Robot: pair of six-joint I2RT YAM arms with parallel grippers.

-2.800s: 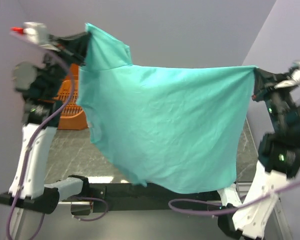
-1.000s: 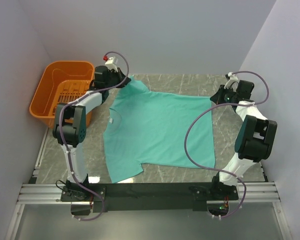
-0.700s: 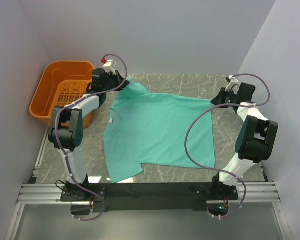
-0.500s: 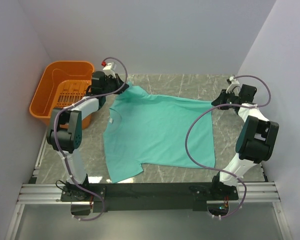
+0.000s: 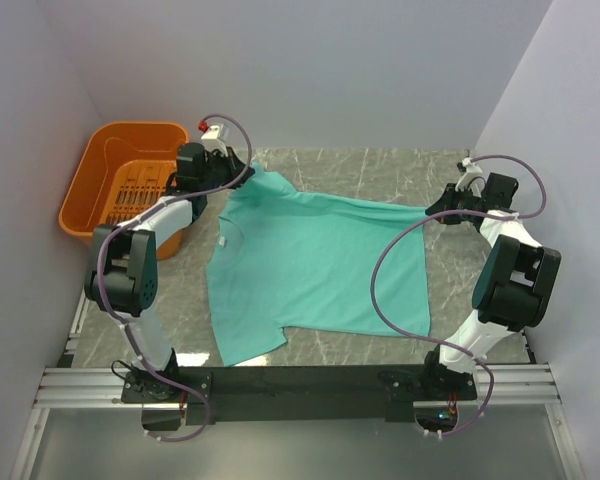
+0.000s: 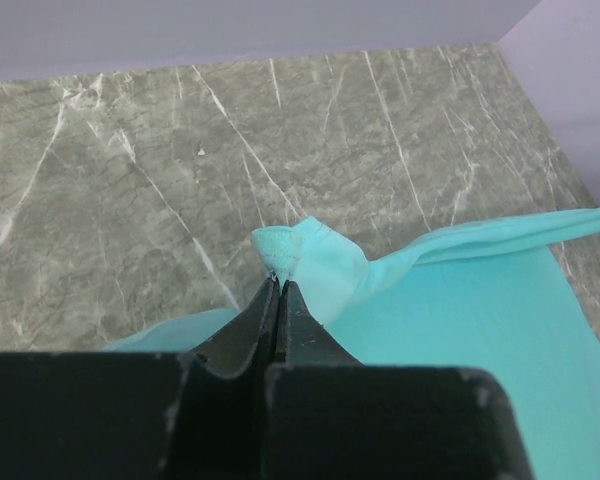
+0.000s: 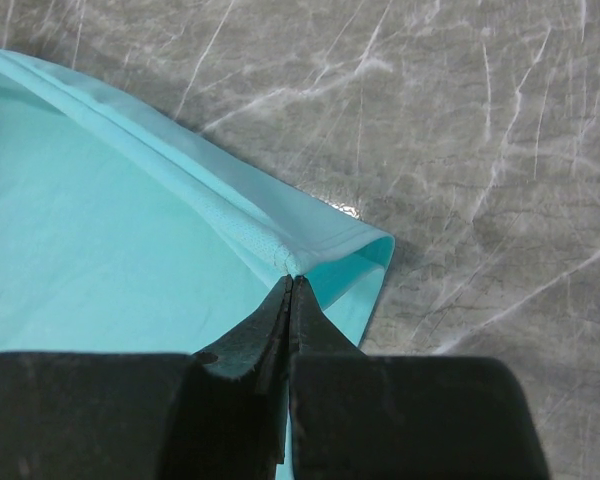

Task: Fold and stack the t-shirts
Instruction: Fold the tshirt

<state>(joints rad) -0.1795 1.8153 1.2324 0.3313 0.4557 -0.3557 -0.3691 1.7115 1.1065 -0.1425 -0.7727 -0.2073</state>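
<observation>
The teal t-shirt [image 5: 320, 265] lies spread on the table [image 5: 380, 170], its far edge drawn between both claws. The left claw [image 6: 280, 288] is pinched tight on the far-left corner, the right claw [image 7: 290, 282] likewise on the far-right hem corner. It looks like the laying-flat step before folding; next calls for letting go and regripping an edge to fold. No writing can be read

Both arms reach from their bases toward the far side with elbows bent outward and wrists turned inward toward each other, the left gripper [image 5: 244, 171] and the right gripper [image 5: 434, 208] each held low, jaws pressed together on an edge of the t-shirt [image 5: 320, 260].
</observation>
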